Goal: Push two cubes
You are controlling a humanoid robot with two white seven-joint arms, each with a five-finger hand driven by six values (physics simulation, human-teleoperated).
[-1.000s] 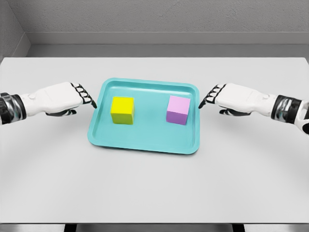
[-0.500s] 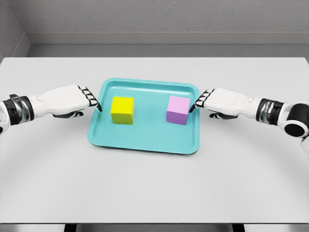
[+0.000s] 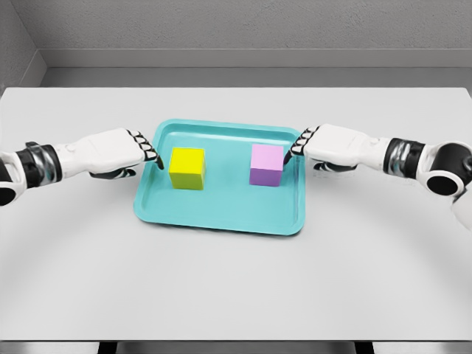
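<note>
A yellow cube (image 3: 187,168) stands left of centre on a teal tray (image 3: 221,214). A purple cube (image 3: 266,164) stands to its right on the same tray. My left hand (image 3: 151,154) reaches over the tray's left rim, fingers extended, tips just short of the yellow cube's left face. From the other side my right hand (image 3: 295,147) comes over the right rim, its extended fingertips against the purple cube's upper right edge. Neither hand holds anything.
The tray lies in the middle of a light grey table (image 3: 236,287). A grey wall (image 3: 243,29) runs behind the table's far edge.
Both hands have moved inward over the tray's rims. The purple cube has shifted slightly left and back under the right fingertips. The yellow cube has stayed put.
</note>
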